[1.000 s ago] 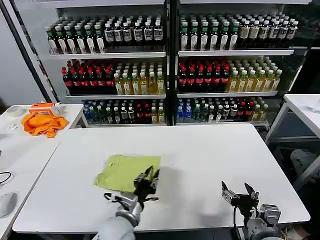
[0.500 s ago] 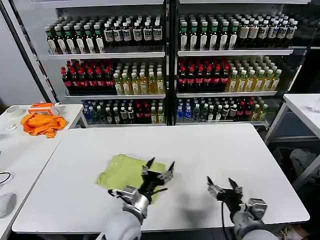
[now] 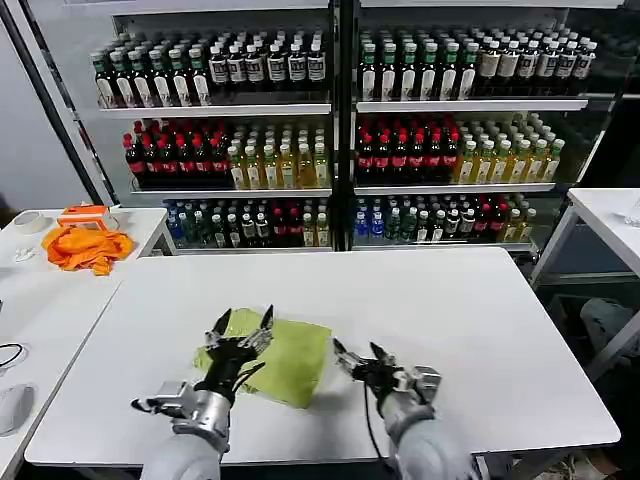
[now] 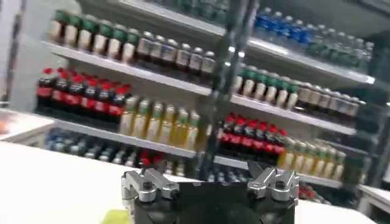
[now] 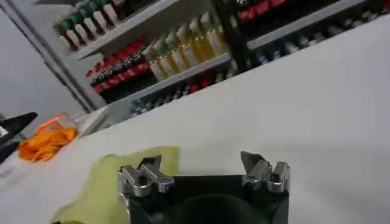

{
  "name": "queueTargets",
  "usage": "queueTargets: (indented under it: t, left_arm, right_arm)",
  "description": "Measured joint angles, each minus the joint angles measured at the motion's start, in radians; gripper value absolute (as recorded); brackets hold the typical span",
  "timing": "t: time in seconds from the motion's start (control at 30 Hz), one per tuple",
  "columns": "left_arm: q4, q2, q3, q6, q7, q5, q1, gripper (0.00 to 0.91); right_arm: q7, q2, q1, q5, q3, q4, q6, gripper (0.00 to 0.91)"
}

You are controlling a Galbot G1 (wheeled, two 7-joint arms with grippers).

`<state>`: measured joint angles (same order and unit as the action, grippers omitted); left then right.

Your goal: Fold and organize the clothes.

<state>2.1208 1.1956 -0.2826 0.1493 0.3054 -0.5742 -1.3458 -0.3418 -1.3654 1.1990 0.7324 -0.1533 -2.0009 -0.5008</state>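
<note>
Grippers, left [image 3: 243, 325] and right [image 3: 358, 356], flank T-shirt [image 3: 283, 355]; jaws spread.

T-shirt [image 3: 285, 357]: plain lime yellow-green | table [image 3: 450, 300]: white | cloth [image 3: 87, 247]: bright orange

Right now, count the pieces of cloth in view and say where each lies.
2. The lime T-shirt lies folded on the white table, between the open left gripper and open right gripper. The orange cloth lies bunched on the side table to the robot's left.
</note>
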Motion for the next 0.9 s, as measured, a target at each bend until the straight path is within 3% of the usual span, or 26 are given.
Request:
queueTargets:
  t: [0.07, 0.1, 0.13, 0.2, 0.3, 0.67, 0.9]
  left_arm:
    - [0.007, 0.005, -0.018, -0.004, 0.000, -0.004, -0.021, 0.907]
    - [0.010, 0.007, -0.027, -0.007, 0.000, -0.005, -0.032, 0.907]
    - [0.013, 0.009, -0.035, -0.009, 0.000, -0.007, -0.041, 0.907]
    - [0.018, 0.013, -0.050, -0.013, 0.001, -0.009, -0.056, 0.907]
    - [0.025, 0.020, -0.065, -0.016, 0.001, -0.012, -0.075, 0.907]
    - [0.032, 0.023, -0.101, -0.030, 0.001, -0.021, -0.120, 0.907]
    - [0.026, 0.023, -0.106, -0.034, 0.001, -0.023, -0.126, 0.907]
  right_arm:
    - [-0.004, -0.023, -0.029, 0.008, 0.023, 0.035, 0.003, 0.877]
    - [-0.006, -0.034, -0.042, 0.010, 0.031, 0.053, 0.005, 0.786]
    - [-0.007, -0.045, -0.055, 0.014, 0.040, 0.070, 0.007, 0.685]
    - [-0.012, -0.066, -0.079, 0.018, 0.052, 0.102, 0.011, 0.322]
    - [-0.020, -0.095, -0.110, 0.020, 0.064, 0.148, 0.018, 0.010]
    - [-0.038, -0.160, -0.175, 0.005, 0.087, 0.265, 0.041, 0.000]
    - [-0.032, -0.169, -0.212, -0.075, 0.094, 0.324, 0.040, 0.000]
